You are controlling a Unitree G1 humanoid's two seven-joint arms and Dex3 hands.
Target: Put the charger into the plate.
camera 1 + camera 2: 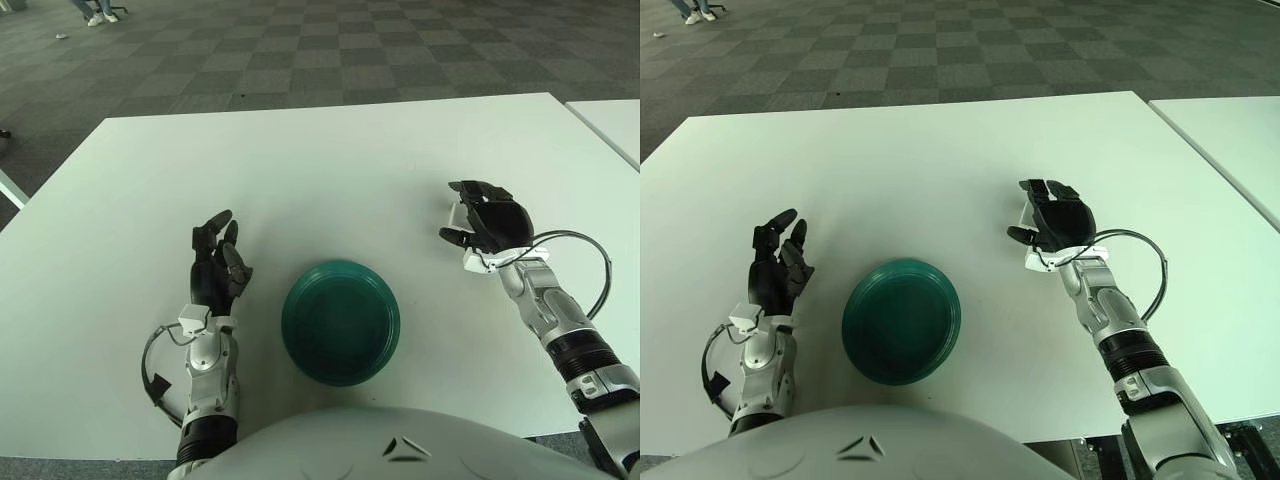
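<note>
A dark green plate sits on the white table near the front middle. My right hand is to the right of the plate and a hand's width from it. Its fingers are curled around a small white charger, which is mostly hidden under the palm. I cannot tell whether the charger still touches the table. My left hand shows just left of the plate, fingers spread and pointing up, holding nothing.
A second white table stands at the far right with a narrow gap between the two. Checkered carpet floor lies beyond the table's far edge. A cable loops beside my right wrist.
</note>
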